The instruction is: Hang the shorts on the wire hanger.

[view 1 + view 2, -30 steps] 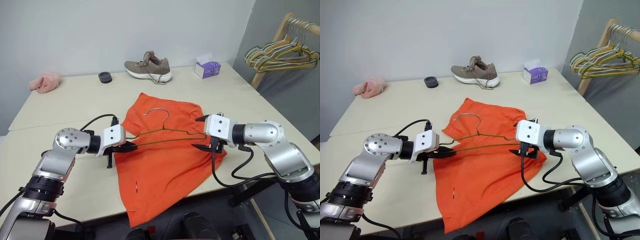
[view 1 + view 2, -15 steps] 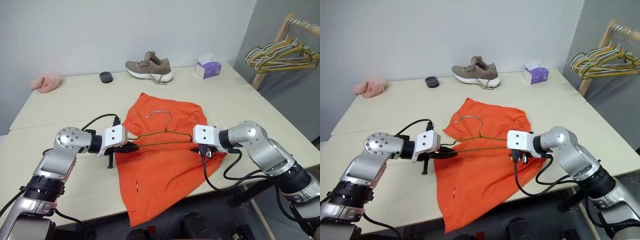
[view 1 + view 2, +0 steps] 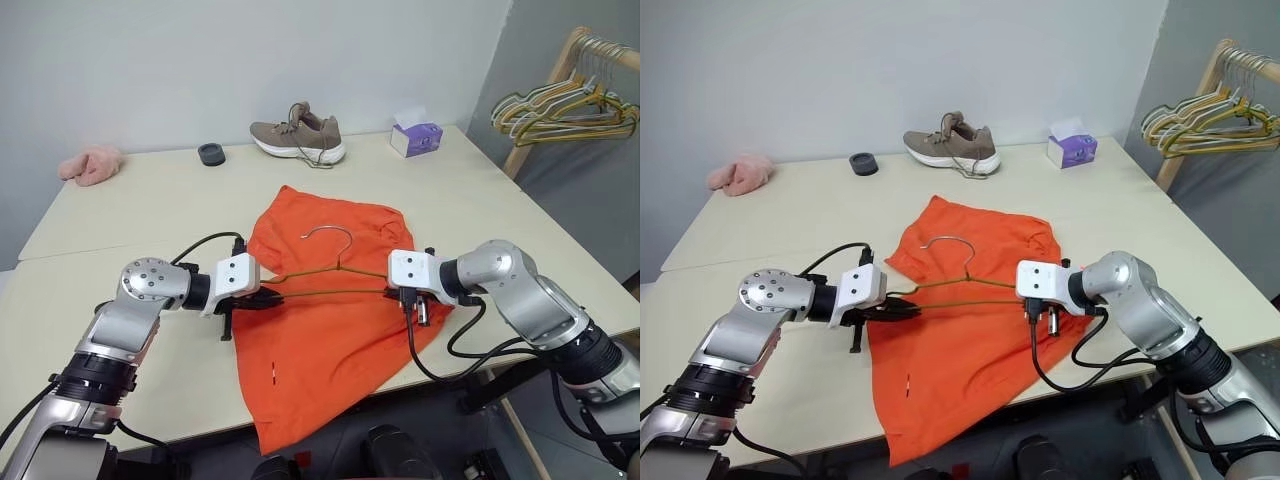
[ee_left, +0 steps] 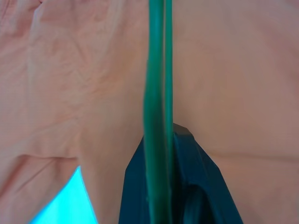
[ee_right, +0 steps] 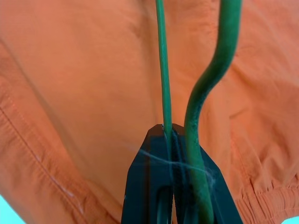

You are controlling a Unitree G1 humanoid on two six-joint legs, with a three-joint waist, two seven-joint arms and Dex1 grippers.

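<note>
My right gripper [image 3: 412,297] is no longer spread wide beside the wire hanger [image 3: 325,272] — it now sits lower and further in over the shorts [image 3: 320,330], fingers clamped on the hanger's right end. The hanger itself sits a little further right, its hook shifted with it — nothing more.
</note>
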